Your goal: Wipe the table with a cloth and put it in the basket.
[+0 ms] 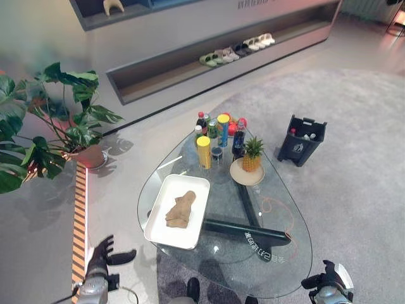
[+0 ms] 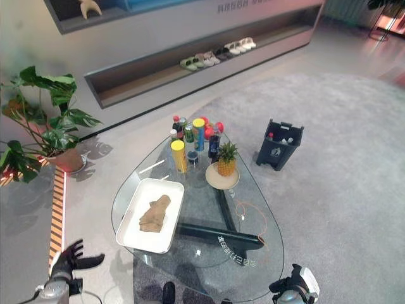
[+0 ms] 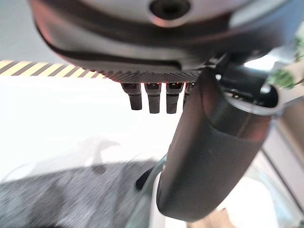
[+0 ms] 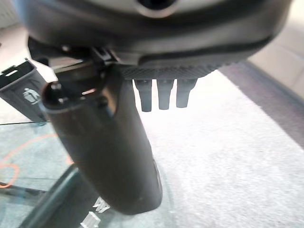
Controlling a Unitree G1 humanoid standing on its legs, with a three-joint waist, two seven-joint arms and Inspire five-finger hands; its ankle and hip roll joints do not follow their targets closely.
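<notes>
A crumpled brown cloth (image 1: 181, 209) lies in the middle of a white rectangular tray (image 1: 161, 223), which sits on the left part of a rounded glass coffee table (image 1: 288, 269), close to its near-left edge. At the table's far end stands a huddle of drink bottles and cans (image 1: 218, 130), with a tall yellow canister (image 1: 204, 152) on its near side. Just right of that, a pineapple (image 1: 252, 154) stands upright on a small round plate (image 1: 241, 177). A thin orange cord (image 1: 278, 209) loops on the glass toward the right edge.

The dark basket (image 1: 302, 140) stands on the grey carpet (image 1: 361, 164) off the table's far-right side, well apart from the cloth, with small items inside.

The left hand (image 1: 101, 255) hangs over the floor off the table's near-left edge, fingers spread and holding nothing. The right hand (image 1: 326, 280) hangs by the near-right edge; its wrist view shows the fingers (image 4: 164, 92) straight and empty.

A potted monstera (image 1: 50, 120) stands on the floor far left, and shoes (image 1: 237, 49) line a low wall shelf beyond.
</notes>
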